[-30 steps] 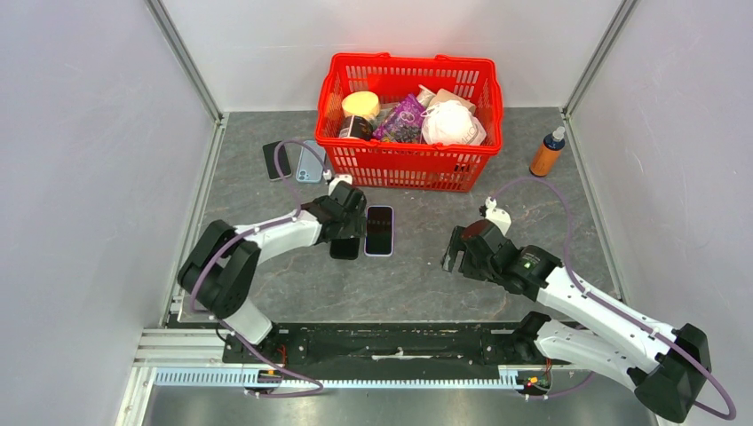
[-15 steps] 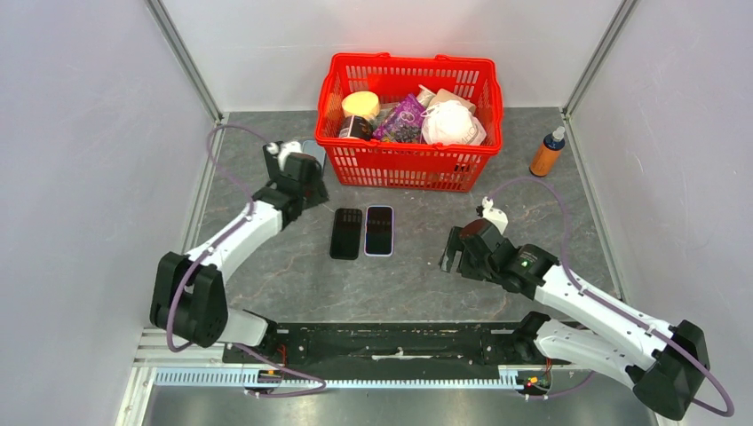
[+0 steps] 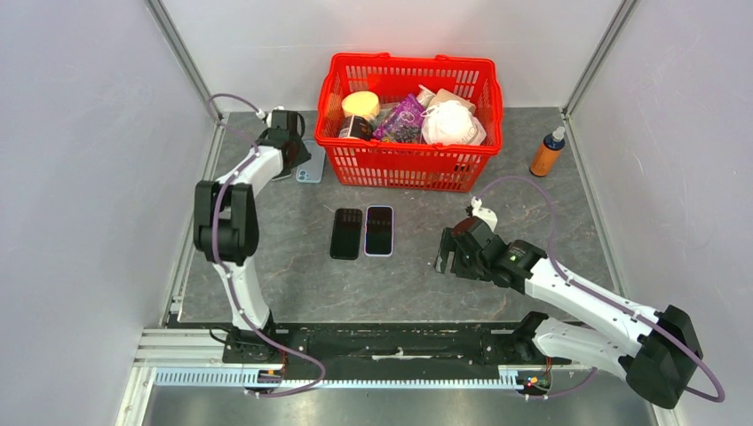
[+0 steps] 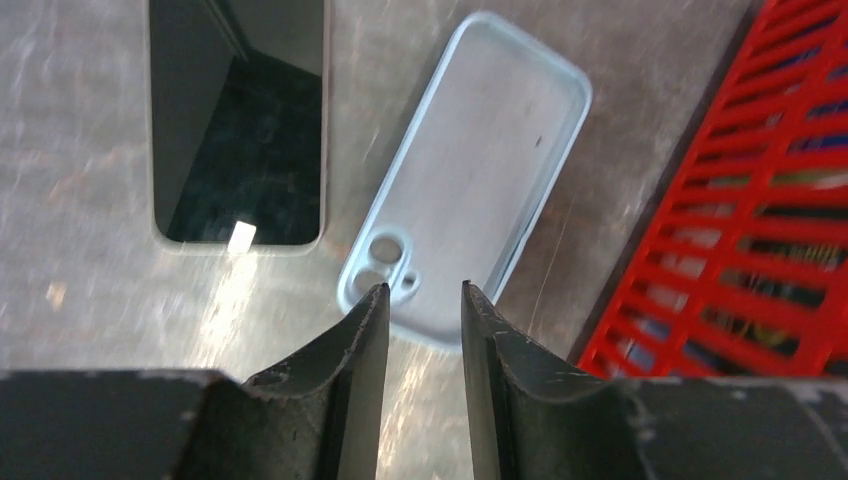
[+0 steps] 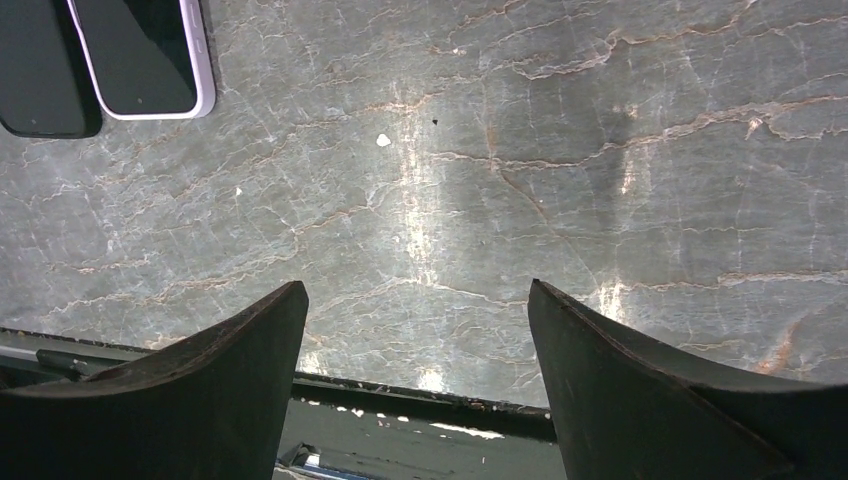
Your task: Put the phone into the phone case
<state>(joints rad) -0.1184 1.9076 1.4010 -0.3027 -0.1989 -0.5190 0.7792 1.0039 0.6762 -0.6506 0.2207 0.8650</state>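
Note:
An empty light-blue phone case [image 4: 470, 170] lies inside up at the back left of the table, also seen from above [image 3: 312, 167]. A black phone [image 4: 238, 120] lies face up just left of it. My left gripper [image 4: 425, 290] hovers over the case's camera-cutout end, open by a narrow gap with nothing between its fingers; from above, the left gripper [image 3: 297, 158] hides most of that phone. Mid-table lie a black phone [image 3: 345, 233] and a lilac-rimmed phone [image 3: 378, 230]. To their right, my right gripper [image 3: 447, 253] stands open and empty over bare table.
A red basket [image 3: 408, 169] full of groceries stands at the back centre, its wall [image 4: 740, 220] close to the right of the case. An orange bottle [image 3: 548, 153] stands at the back right. Walls enclose the table on three sides.
My left arm has swung from the two mid-table phones to the back left, over the case, and its jaws have narrowed. The right gripper has edged slightly left.

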